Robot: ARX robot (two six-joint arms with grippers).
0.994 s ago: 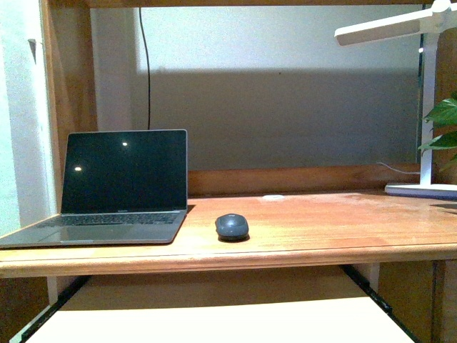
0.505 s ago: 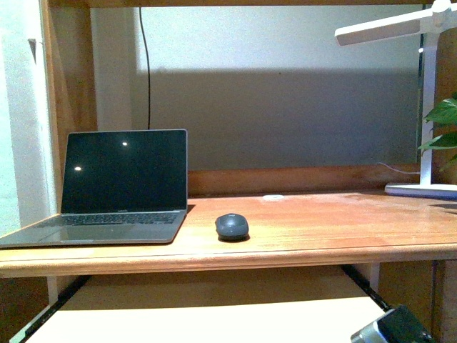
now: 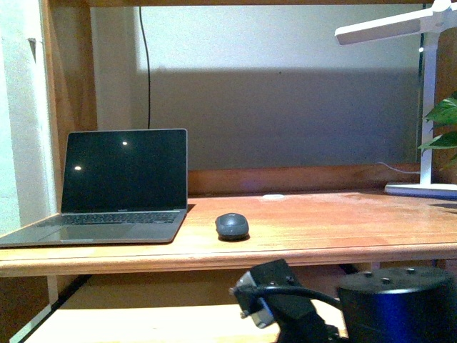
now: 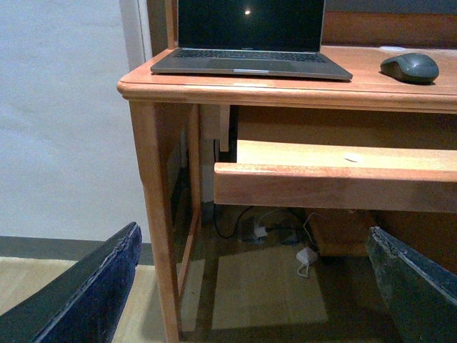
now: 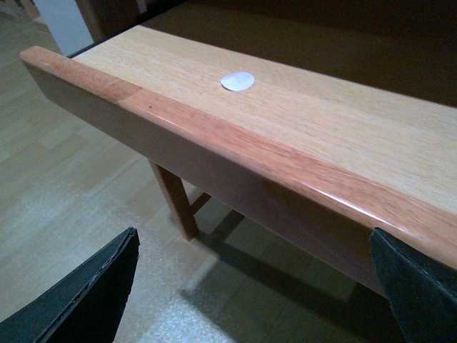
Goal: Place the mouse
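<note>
Mouse [image 3: 232,226] lying just right of laptop [image 3: 121,187], untouched; both grippers spread, empty; risk: mouse being nudged off desk [image 3: 343,223] edge during approach

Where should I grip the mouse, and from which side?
Grip the mouse across its two long sides, coming down from above with the fingers open. It lies flat on the desk, a low rounded oval, so only the flanks give opposed faces. The laptop stands apart on one side, so both flanks look free; the right arm appears nearer.
</note>
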